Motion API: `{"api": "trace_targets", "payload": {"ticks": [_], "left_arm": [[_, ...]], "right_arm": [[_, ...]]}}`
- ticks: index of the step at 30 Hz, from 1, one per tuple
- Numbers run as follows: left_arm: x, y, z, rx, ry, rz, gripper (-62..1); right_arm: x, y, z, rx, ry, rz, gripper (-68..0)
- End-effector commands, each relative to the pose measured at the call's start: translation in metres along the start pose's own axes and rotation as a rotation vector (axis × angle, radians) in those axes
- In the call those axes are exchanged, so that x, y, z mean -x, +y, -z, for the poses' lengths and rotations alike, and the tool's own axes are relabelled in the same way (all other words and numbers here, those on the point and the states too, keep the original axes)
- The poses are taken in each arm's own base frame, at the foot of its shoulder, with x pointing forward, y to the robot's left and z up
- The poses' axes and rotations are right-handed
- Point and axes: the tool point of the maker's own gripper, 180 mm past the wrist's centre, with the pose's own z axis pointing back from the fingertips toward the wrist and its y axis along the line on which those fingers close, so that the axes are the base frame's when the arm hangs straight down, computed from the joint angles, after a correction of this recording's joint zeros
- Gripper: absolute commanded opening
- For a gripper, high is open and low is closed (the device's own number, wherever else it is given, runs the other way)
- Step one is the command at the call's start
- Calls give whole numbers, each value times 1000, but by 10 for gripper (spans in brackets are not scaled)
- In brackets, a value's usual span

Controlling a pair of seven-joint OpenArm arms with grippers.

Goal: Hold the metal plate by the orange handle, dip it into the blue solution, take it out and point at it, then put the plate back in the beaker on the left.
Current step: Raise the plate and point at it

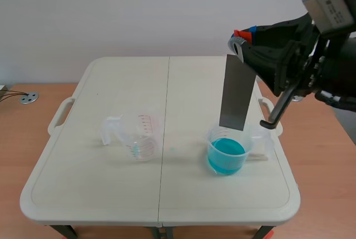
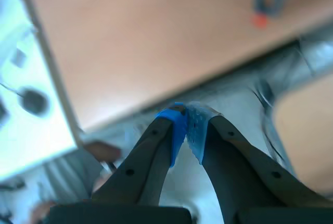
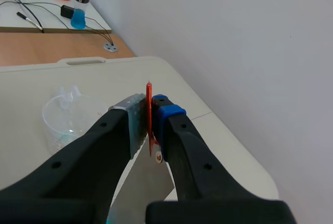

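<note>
A grey metal plate (image 1: 236, 91) hangs upright from my right gripper (image 1: 240, 38), which is shut on its orange handle (image 3: 149, 110). The plate's lower edge is just above the blue solution (image 1: 226, 151) in a clear beaker (image 1: 228, 161) at the table's right. A second clear beaker (image 1: 142, 134) with red markings stands left of the middle; it also shows in the right wrist view as a clear beaker (image 3: 65, 117). My left gripper (image 2: 186, 128) is off the table, its blue pads together with nothing between them.
The white folding table (image 1: 83, 183) has a seam down its middle and handles at both sides. A wooden desk top surrounds it. In the right wrist view a far desk holds a bottle (image 3: 79, 6) and cables.
</note>
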Motion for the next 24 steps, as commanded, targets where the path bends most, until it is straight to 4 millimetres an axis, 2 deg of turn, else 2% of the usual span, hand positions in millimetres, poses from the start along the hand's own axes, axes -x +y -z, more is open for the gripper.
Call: {"api": "trace_targets", "payload": {"ticks": [1,4,8,13,16,21,24], "left_arm": [[-19,5,1,-9,-72,-3,-591],[-58,12,2,-6,-201,34,-591],[-102,2,2,53,-332,81,-591],[-153,-34,-7,237,-477,129,-591],[-179,-61,-20,394,-554,159,-591],[-209,-106,-48,651,-634,214,-591],[-222,-121,-61,723,-672,238,-591]], "right_arm": [[-18,-6,0,2,-49,-35,-662],[-24,-7,-1,5,-59,-50,-662],[-32,-9,-1,8,-76,-68,-662],[-41,-8,0,5,-94,-88,-662],[-44,-7,0,3,-100,-95,-662],[-49,-10,-1,13,-114,-95,-662],[-50,-12,-2,20,-117,-89,-662]]}}
